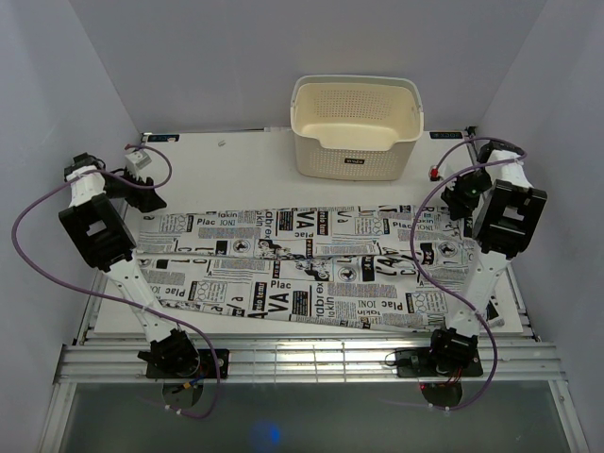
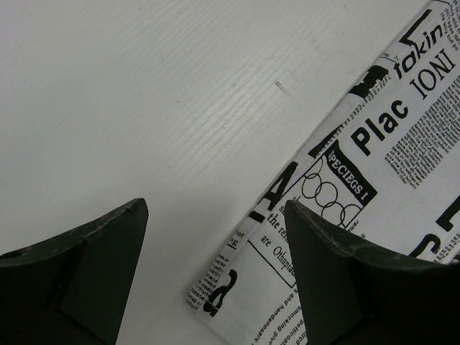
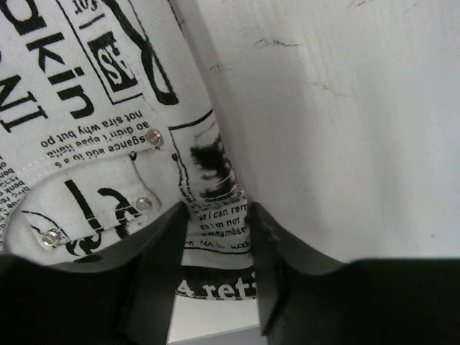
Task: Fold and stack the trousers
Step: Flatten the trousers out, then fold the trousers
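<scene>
The trousers (image 1: 302, 274), white cloth with black newspaper print, lie flat across the table from left to right, both legs spread side by side. My left gripper (image 1: 148, 198) hovers open over their far left end. In the left wrist view its fingers (image 2: 215, 208) stand wide apart above the hem corner (image 2: 208, 295), one over bare table and one over the cloth (image 2: 374, 172). My right gripper (image 1: 462, 203) is down at the far right end. In the right wrist view its jaws (image 3: 218, 215) have the riveted waistband edge (image 3: 223, 226) between them, and the cloth touches both fingers.
A cream perforated basket (image 1: 356, 127) stands at the back of the white table (image 1: 236, 170), just behind the trousers' right half. Grey walls close in on both sides. Purple cables loop from each arm. The table's front rail (image 1: 302, 359) runs in front of the trousers.
</scene>
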### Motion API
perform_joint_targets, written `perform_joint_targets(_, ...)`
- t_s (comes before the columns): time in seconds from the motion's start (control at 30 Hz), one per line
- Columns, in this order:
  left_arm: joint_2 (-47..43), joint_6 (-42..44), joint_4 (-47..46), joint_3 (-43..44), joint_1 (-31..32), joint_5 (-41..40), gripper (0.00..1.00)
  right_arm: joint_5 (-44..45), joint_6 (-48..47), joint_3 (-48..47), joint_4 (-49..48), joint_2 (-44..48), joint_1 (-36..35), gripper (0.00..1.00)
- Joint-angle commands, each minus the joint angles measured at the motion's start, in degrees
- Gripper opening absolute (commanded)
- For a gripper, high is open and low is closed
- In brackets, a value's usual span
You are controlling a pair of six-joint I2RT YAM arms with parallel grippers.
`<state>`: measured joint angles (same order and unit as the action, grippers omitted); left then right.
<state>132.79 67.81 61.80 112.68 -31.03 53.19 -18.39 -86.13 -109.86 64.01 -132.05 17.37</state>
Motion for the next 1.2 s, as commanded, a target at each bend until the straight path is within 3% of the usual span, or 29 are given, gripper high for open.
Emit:
perform_joint_targets(0.0,-2.1,3.2,1.8,2.0,-0.4,1.9,0.88,0.6,-0.4,0.2,0.9,-1.3,-0.6,0.42)
perform_joint_targets(0.07,-1.2,5.0,3.6,3.2,-0.3,2.0,0.88,1.0,-0.5,0.2,1.4,-1.4,-0.6,0.36)
perform_joint_targets(0.2,1.6,8.9,9.0,6.7,-0.4,1.7,0.88,1.3,-0.6,0.4,1.6,-1.2,-0.7,0.13)
perform_joint_targets(0.27,3.0,10.2,11.6,7.6,-0.4,1.3,0.88,1.3,-0.6,0.4,1.6,-1.0,-0.7,0.08)
perform_joint_targets(0.5,5.3,15.2,17.5,7.7,-0.7,-1.6,0.87,1.5,-0.5,0.1,1.6,-0.2,-0.6,0.08)
perform_joint_targets(0.7,8.8,12.0,15.8,10.0,-0.9,-4.4,0.81,1.1,-0.4,0.4,1.5,0.7,-0.6,0.08)
perform_joint_targets(0.8,9.9,10.5,14.8,10.0,-0.2,-6.3,0.69,0.5,-0.2,0.7,1.4,1.4,-0.5,0.08)
perform_joint_targets(0.83,9.7,10.7,14.8,9.6,-0.1,-6.6,0.59,0.3,-0.1,0.7,1.4,1.4,-0.5,0.08)
perform_joint_targets(0.93,8.6,11.6,14.8,7.7,0.2,-7.0,0.43,-0.9,0.8,0.1,1.1,2.8,-0.6,0.08)
perform_joint_targets(1.0,7.1,12.9,15.4,6.3,0.1,-7.0,0.39,-2.1,1.2,-0.6,1.4,3.9,-0.4,0.08)
perform_joint_targets(1.07,5.8,14.1,16.9,5.6,0.1,-6.9,0.4,-2.4,1.3,-0.7,1.6,5.0,-0.2,0.08)
perform_joint_targets(1.17,5.1,14.8,18.4,4.5,0.1,-6.2,0.58,-2.8,1.2,0.1,2.2,6.2,-0.2,0.08)
